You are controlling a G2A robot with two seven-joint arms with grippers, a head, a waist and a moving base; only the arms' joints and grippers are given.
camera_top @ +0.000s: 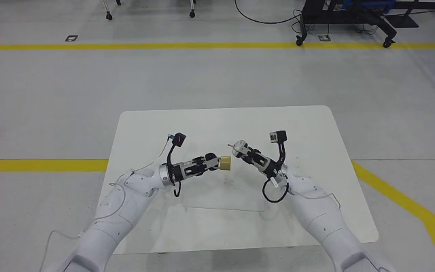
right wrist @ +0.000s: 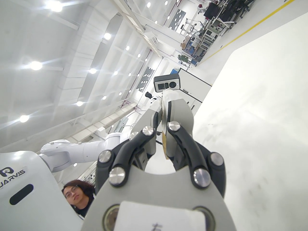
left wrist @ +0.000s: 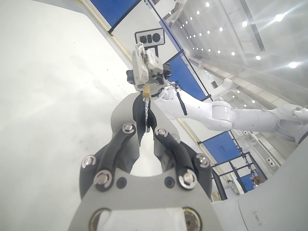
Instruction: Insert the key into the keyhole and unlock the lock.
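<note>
Step in hand: lining up before insertion; the key is judged not yet in the keyhole.

Held left: lock (camera_top: 225, 162), with a brass body, is aloft over the middle of the surface (camera_top: 170, 129). Its shackle (left wrist: 146, 114) is clenched between the fingers of the left gripper (left wrist: 144, 103), and its body points right toward the other arm.

Held right: key (right wrist: 164, 131), a thin item seen edge-on, is clamped between the fingers of the right gripper (camera_top: 236, 149). Its blade sticks out to the left.

Relation: the right gripper is just beside the lock, on its far-right side. Contact between key and lock cannot be told.

Next move, judged: square the blade to the keyhole face, push straight in with the lock held steady, then twist. A slant risks jamming or slipping.
</note>
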